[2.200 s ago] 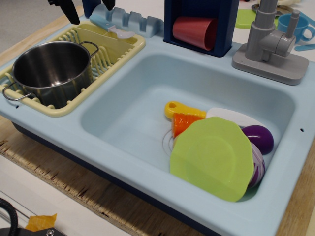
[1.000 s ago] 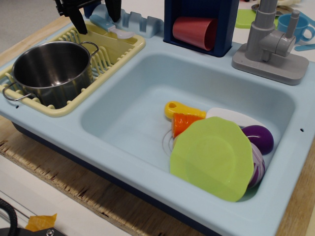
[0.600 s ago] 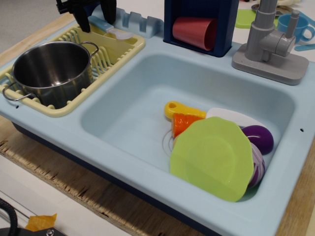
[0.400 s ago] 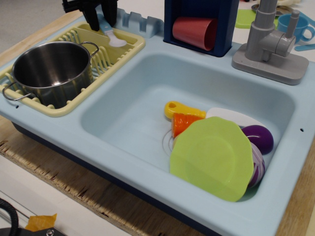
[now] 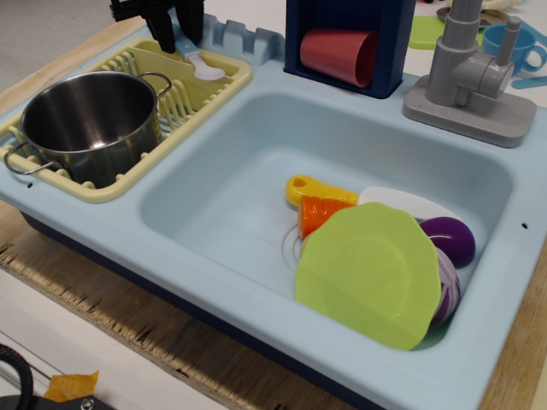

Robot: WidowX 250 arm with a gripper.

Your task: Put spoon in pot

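The shiny steel pot (image 5: 90, 120) stands empty in the yellow dish rack (image 5: 218, 85) at the left. My gripper (image 5: 177, 30) is at the rack's far corner, behind and to the right of the pot. Its black fingers (image 5: 193, 21) are closed on the light blue handle of the small spoon (image 5: 202, 67). The spoon's whitish bowl points down and to the right, over the rack's back section. The top of the handle is hidden between the fingers.
The light blue sink basin (image 5: 222, 196) holds a green plate (image 5: 372, 273), a yellow-handled white utensil, an orange piece and a purple piece (image 5: 451, 239). A red cup (image 5: 338, 53) lies in a dark blue holder. A grey faucet (image 5: 468, 81) stands at the right.
My gripper came down from the top left onto the spoon's handle and its fingers closed on it. The spoon has swung so its bowl now points down and right.
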